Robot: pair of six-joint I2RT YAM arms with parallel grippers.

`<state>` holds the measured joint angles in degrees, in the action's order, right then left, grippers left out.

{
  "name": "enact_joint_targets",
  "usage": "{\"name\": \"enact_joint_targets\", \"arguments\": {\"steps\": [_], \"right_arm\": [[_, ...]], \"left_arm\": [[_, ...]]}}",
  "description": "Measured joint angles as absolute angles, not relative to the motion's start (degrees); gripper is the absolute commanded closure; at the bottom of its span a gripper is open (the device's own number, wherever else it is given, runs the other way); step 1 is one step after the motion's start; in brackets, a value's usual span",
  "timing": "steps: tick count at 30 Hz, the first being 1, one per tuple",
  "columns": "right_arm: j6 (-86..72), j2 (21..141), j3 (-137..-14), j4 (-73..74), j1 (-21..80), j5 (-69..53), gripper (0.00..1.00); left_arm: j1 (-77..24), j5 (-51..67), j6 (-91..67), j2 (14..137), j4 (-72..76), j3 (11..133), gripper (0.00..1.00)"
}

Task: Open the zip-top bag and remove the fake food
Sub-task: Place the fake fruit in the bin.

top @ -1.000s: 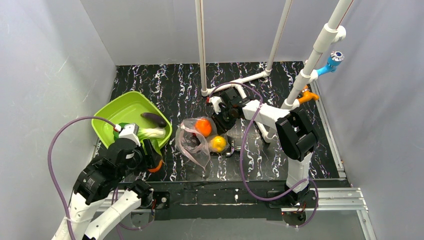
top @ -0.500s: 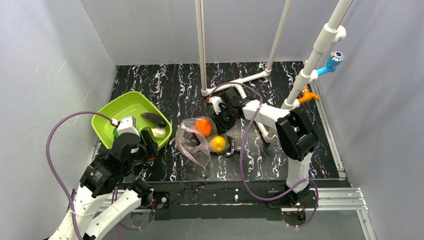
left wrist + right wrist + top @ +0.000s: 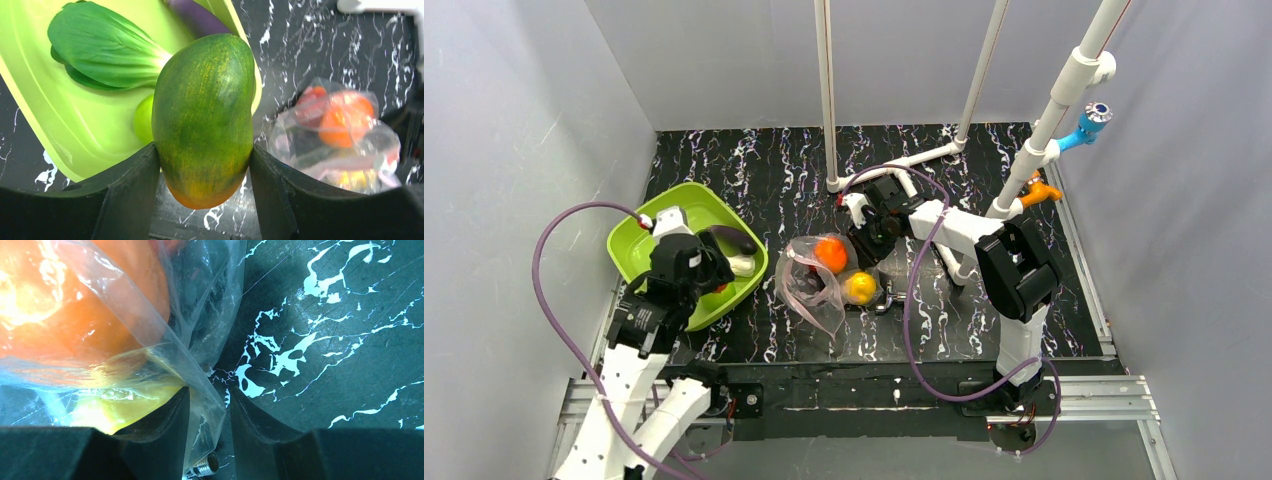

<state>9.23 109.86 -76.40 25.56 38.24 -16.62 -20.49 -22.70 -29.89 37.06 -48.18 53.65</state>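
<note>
My left gripper is shut on a green fake fruit with an orange tip, held above the lime-green tray's right rim. Bok choy, a dark eggplant and a small green round fruit lie in the tray. The clear zip-top bag lies mid-table and holds an orange, a yellow lemon and a red piece. My right gripper stands open at the bag's far right side, with a corner of the film between its fingers.
A small metal fitting lies on the table under the bag's corner. White pipe posts rise at the back, with blue and orange fittings at right. Grey walls close in both sides. The tray sits at the left.
My left arm has carried the green fruit from in front of the tray's near right corner back and left, to over the tray. The right arm and the bag have not moved.
</note>
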Motion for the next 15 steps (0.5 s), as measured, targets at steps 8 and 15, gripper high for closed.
{"name": "enact_joint_targets", "arguments": {"steps": [8, 15], "right_arm": [[9.3, 109.9, -76.4, 25.6, 38.3, -16.6, 0.58], [9.3, 109.9, -76.4, 25.6, 38.2, -16.6, 0.58]], "left_arm": [[-1.4, -11.2, -27.9, 41.8, -40.3, 50.9, 1.00], [7.4, -6.9, -27.9, 46.9, -35.6, 48.3, 1.00]]}}
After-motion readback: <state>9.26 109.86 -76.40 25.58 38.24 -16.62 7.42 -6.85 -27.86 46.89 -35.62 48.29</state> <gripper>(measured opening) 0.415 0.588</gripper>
